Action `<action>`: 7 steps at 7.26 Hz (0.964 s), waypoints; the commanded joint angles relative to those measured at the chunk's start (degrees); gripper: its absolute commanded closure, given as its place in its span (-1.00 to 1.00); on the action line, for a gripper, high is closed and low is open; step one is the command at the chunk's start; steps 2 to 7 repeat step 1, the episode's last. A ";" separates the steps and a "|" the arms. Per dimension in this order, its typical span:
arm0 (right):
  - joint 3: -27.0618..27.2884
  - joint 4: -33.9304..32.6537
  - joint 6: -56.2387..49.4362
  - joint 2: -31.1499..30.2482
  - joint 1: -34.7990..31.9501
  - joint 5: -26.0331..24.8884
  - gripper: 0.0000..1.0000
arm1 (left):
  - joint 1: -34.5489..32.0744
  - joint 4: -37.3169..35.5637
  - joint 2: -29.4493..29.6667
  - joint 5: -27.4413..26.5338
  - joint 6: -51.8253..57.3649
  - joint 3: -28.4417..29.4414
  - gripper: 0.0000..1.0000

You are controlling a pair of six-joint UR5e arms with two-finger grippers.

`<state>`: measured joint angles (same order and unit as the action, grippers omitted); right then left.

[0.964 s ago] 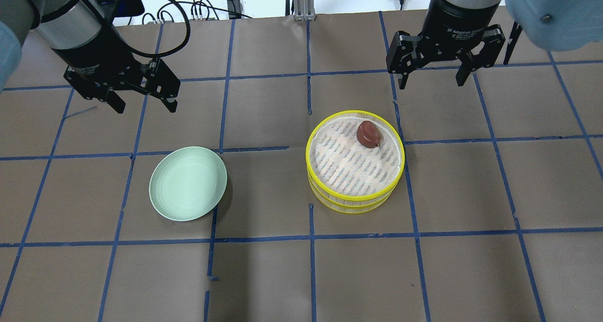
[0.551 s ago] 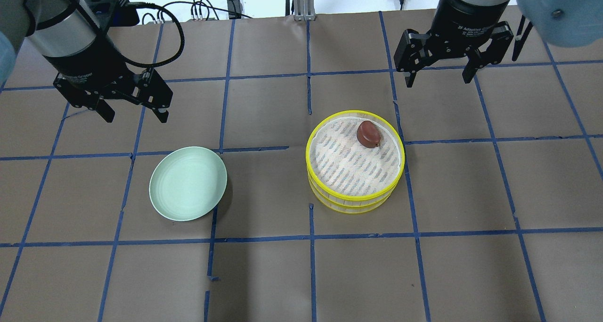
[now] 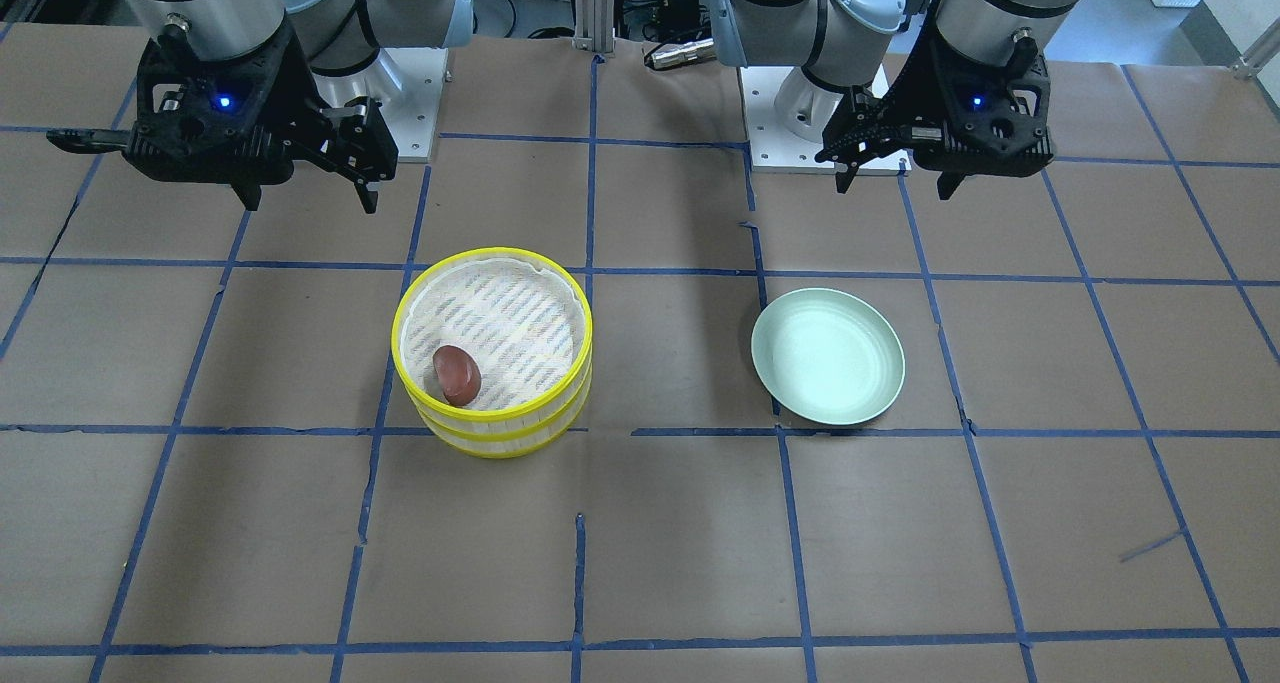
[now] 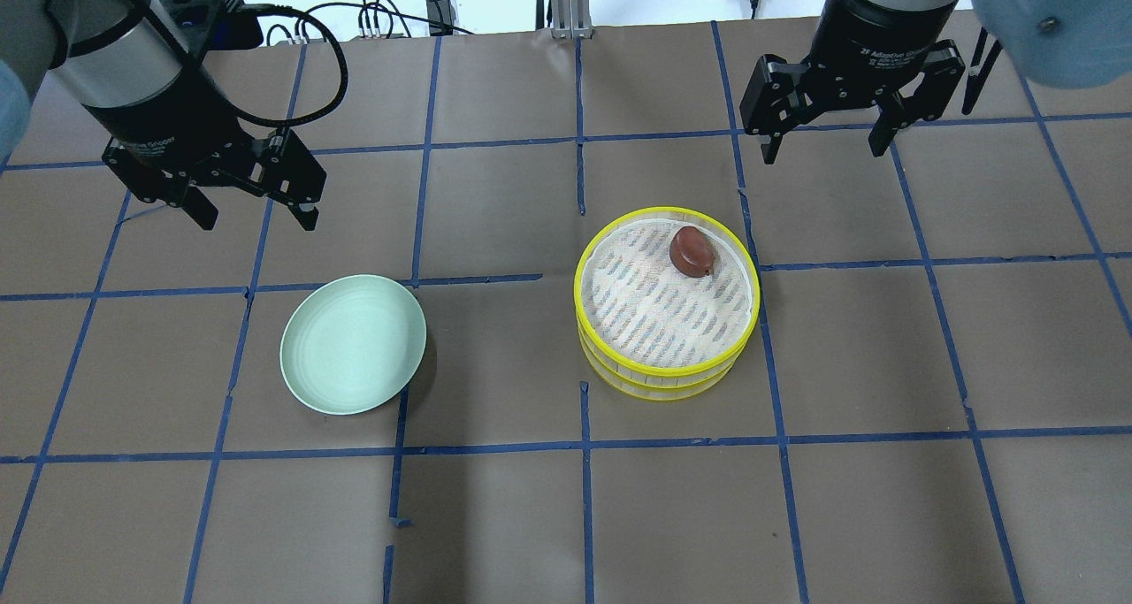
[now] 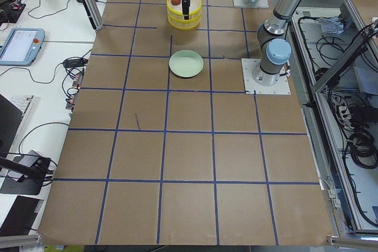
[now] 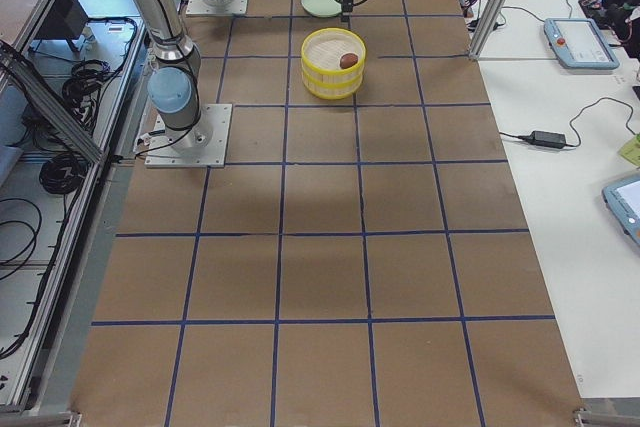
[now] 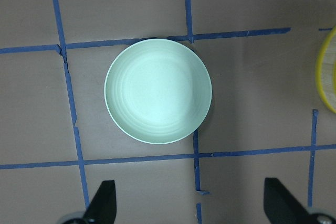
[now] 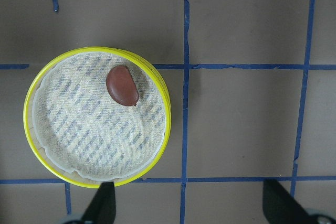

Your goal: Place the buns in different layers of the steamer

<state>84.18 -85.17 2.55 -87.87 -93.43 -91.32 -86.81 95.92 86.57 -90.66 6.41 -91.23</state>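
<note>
Grippers first: against a second ago, the left gripper point(image 4: 259, 222) has slid toward the left edge of the overhead view and a little nearer the robot. The right gripper point(image 4: 824, 154) has shifted slightly toward the right edge. Nearly all of that came in the first part of the second, and we see almost no change in either since. The steamer point(image 4: 663, 378), the bun point(image 4: 692, 251) and the plate point(image 4: 353, 343) lie just where they lay before.

Both grippers hang above the table point(image 4: 495, 516) with their jaws spread wide and nothing between them. We see this in the overhead view, and in each wrist view the two fingertips sit far apart at the bottom corners.

The one bun we can see, reddish-brown, rests on the striped liner in the top tier of the steamer. It lies close to the far rim, on the side toward the right gripper. That gripper is higher than the steamer and off to its right, well apart from bun and rim alike. In the right wrist view the bun point(image 8: 122, 86) sits up and to the left of the gap between the fingers point(image 8: 101, 204). The steamer fills that view's left half.

The left gripper is near the plate but clear of it. The plate sits lower than that gripper, well apart from the steamer.
</note>
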 commanded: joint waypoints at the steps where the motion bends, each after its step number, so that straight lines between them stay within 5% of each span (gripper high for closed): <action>1: 0.28 0.01 0.09 -0.02 0.00 0.00 -1.00 | -0.38 -0.21 0.26 0.30 -0.09 0.09 -1.00; 7: 0.28 0.01 0.09 -0.02 0.00 0.00 -1.00 | -0.38 -0.21 0.26 0.30 -0.09 0.09 -1.00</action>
